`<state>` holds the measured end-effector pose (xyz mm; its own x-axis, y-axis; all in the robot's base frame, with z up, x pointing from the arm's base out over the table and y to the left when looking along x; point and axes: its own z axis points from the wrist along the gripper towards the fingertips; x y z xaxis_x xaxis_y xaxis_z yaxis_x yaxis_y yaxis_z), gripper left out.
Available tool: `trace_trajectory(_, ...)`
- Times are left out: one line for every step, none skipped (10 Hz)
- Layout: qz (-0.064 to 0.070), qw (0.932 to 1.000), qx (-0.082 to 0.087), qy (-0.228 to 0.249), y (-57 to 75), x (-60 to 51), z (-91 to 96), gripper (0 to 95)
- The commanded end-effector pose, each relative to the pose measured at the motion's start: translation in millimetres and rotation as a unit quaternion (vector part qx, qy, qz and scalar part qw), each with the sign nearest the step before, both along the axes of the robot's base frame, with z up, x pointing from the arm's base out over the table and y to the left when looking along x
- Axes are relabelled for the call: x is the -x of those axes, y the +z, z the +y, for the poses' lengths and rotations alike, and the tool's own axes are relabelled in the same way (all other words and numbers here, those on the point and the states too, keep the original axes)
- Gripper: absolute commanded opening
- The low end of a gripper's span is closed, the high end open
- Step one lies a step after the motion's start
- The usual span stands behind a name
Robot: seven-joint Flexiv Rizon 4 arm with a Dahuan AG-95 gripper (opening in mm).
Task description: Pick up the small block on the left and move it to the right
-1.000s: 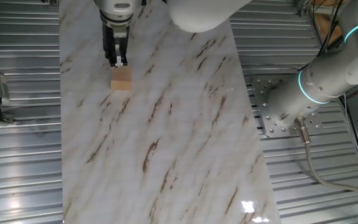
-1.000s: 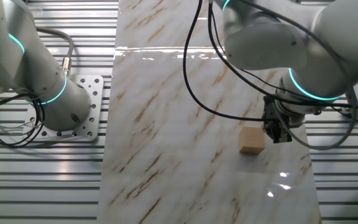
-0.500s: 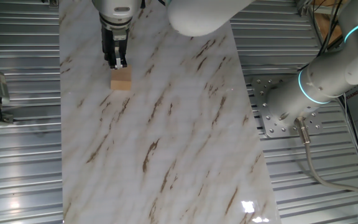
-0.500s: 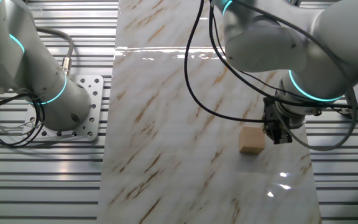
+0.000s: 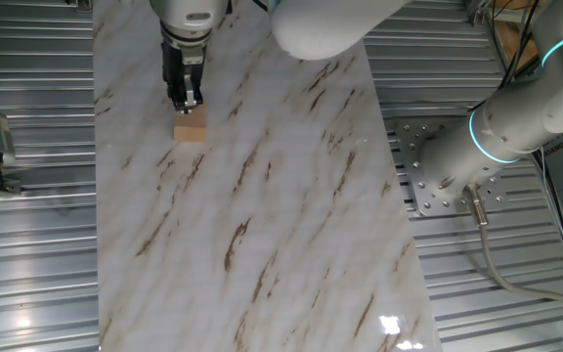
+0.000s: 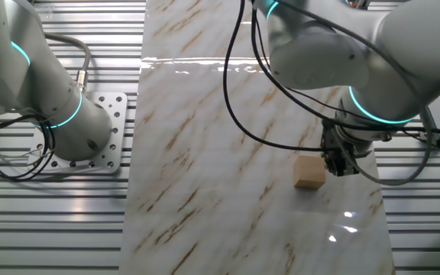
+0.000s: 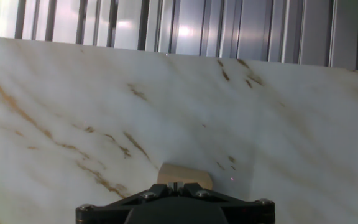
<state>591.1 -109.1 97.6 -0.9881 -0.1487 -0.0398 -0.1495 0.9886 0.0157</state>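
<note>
The small block [image 5: 191, 125] is a plain light-tan wooden cube on the marble board, near its far left end in one fixed view. It also shows in the other fixed view [image 6: 309, 172] and in the hand view [image 7: 185, 175], partly hidden behind the fingers. My gripper [image 5: 186, 100] hangs just above and beside the block, not around it; it shows at the block's right in the other fixed view [image 6: 340, 164]. Its black fingers are pressed together, shut and empty, at the bottom of the hand view [image 7: 176, 186].
The marble board [image 5: 262, 196] lies on a ribbed metal table. My own arm's base [image 5: 457, 166] stands beside the board, also seen in the other fixed view [image 6: 75, 126]. Black cables [image 6: 239, 84] hang over the board.
The gripper has moved slightly closer to the block and a little lower. The block has not moved.
</note>
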Motion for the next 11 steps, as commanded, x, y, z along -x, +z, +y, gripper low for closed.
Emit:
trace_trajectory(-0.003, 1.0, 0.001, 0.005, -4.6, -0.3, -0.7, 57.0)
trace_trajectory(-0.006, 1.0, 0.0, 0.006, -7.2, -0.3, -1.2, 57.0)
trace_trajectory(-0.007, 1.0, 0.0, 0.007, -9.2, -0.1, -1.7, 57.0)
trace_trajectory(-0.008, 0.9999, 0.001, 0.006, -10.8, -0.2, -1.8, 76.0)
trace_trajectory(-0.01, 0.9999, 0.0, 0.004, -13.6, -0.2, -2.2, 76.0)
trace_trajectory(-0.011, 0.9999, 0.0, 0.003, -15.8, 0.1, -2.8, 76.0)
trace_trajectory(-0.013, 0.9999, 0.0, 0.002, -18.4, 0.9, -4.0, 76.0)
trace_trajectory(-0.016, 0.9999, -0.001, 0.002, -20.7, 1.9, -5.1, 76.0)
trace_trajectory(-0.021, 0.9998, -0.002, -0.003, -25.5, 3.4, -6.9, 76.0)
trace_trajectory(-0.026, 0.9996, -0.005, -0.007, -28.6, 4.0, -6.4, 76.0)
trace_trajectory(-0.027, 0.9996, -0.003, -0.009, -29.8, 3.5, -5.3, 76.0)
